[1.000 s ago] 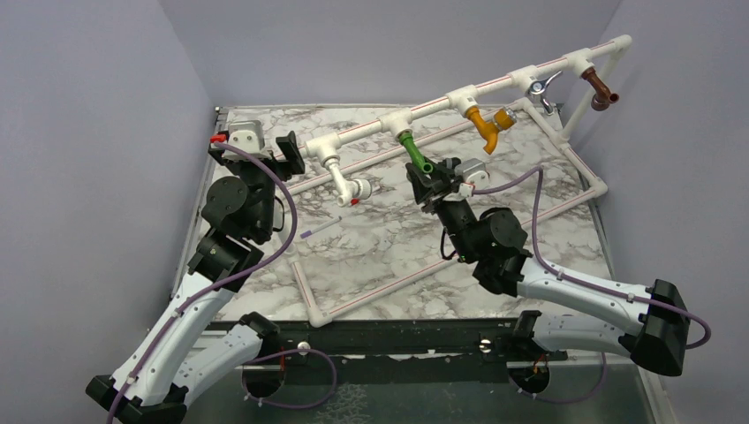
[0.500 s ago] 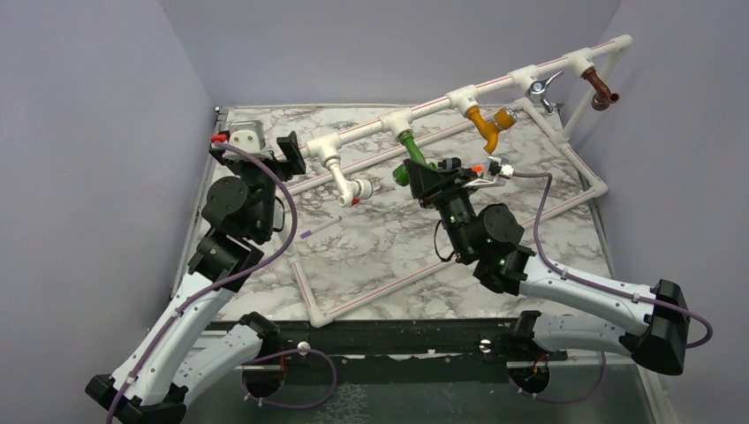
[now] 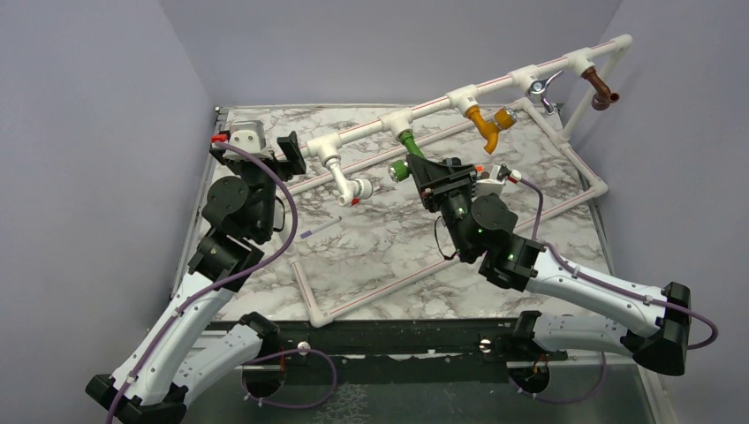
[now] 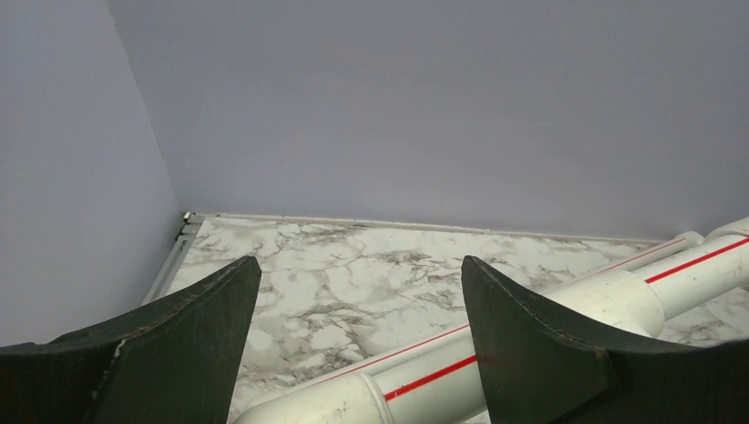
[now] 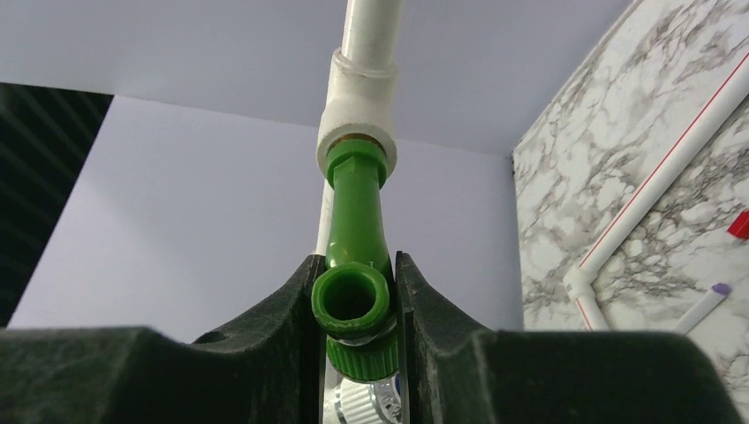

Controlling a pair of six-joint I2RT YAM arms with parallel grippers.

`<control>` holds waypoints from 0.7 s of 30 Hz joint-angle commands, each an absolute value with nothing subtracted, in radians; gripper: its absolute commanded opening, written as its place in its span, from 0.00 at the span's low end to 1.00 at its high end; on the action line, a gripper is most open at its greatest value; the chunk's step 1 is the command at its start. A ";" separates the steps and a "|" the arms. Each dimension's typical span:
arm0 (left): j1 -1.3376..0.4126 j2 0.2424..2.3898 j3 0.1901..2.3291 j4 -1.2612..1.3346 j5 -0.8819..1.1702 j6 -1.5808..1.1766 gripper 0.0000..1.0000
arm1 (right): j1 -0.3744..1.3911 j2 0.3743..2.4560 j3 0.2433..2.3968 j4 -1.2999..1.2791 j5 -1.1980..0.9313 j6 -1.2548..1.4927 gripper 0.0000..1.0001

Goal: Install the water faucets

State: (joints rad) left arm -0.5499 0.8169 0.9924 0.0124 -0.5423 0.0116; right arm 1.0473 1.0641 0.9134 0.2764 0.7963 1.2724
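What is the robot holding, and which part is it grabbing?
The right pincer grips the green faucet at its spout end; the left pincer holds nothing.

A green faucet [image 5: 356,221], white red-striped pipe [image 4: 618,296], grey-veined marble table [image 3: 380,238].

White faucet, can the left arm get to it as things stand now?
Likely yes. The left gripper is open and holds nothing, near the left end of the pipe frame. The white faucet hangs close by with nothing between them; the right gripper is on the green faucet.

White-and-black arms [image 3: 196,305] — purple cables [image 3: 291,212]
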 commanded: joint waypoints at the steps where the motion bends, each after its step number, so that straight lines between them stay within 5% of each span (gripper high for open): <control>1: -0.558 0.832 0.974 -0.069 -0.497 0.008 0.84 | 1.015 1.041 0.940 0.276 0.975 1.457 0.01; 11: -0.558 0.830 0.974 -0.069 -0.496 0.008 0.84 | 1.015 1.049 0.952 0.243 0.977 1.455 0.04; 21: -0.558 0.831 0.974 -0.072 -0.495 0.005 0.84 | 1.015 1.035 0.931 0.234 0.964 1.448 0.44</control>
State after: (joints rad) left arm -0.5499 0.8169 0.9924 0.0120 -0.5426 0.0113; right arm 1.0473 1.0637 0.9138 0.2554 0.8047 1.3987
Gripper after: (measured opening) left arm 0.844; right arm 0.391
